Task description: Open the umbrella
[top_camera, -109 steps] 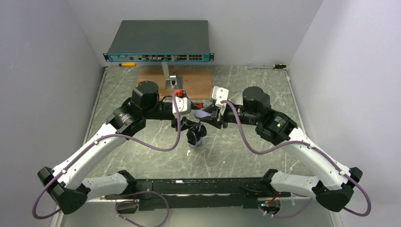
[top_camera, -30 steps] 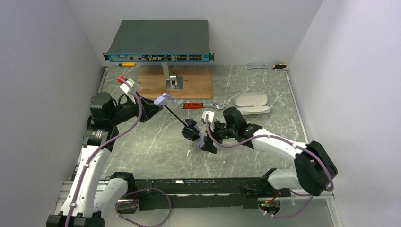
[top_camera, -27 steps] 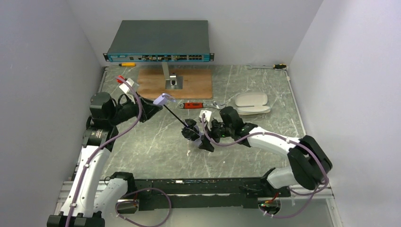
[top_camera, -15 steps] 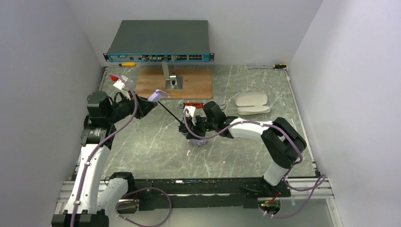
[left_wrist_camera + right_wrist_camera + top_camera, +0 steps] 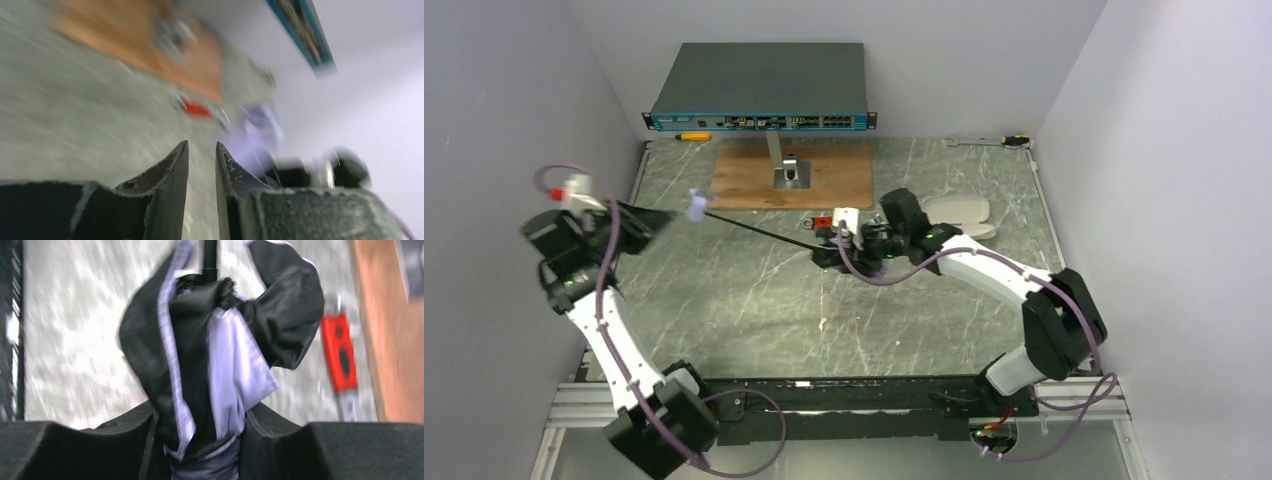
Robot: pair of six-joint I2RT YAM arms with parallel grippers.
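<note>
Lilac-black umbrella (image 5: 210,365) tight between jaws of right gripper (image 5: 200,412), plain only wrist-side; left gripper (image 5: 201,145): state unclear.

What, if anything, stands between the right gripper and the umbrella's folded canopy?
Nothing visible does. The right gripper is shut on the umbrella, with the folded canopy pinched between its fingers. The red-handled wrench lies off to one side, not between them.

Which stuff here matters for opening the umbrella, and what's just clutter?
Job: umbrella; left gripper clear of its handle end; right gripper clamped on its folded fabric.
Clutter: red wrench; wooden board; network switch; pale case; yellow screwdriver.
</note>
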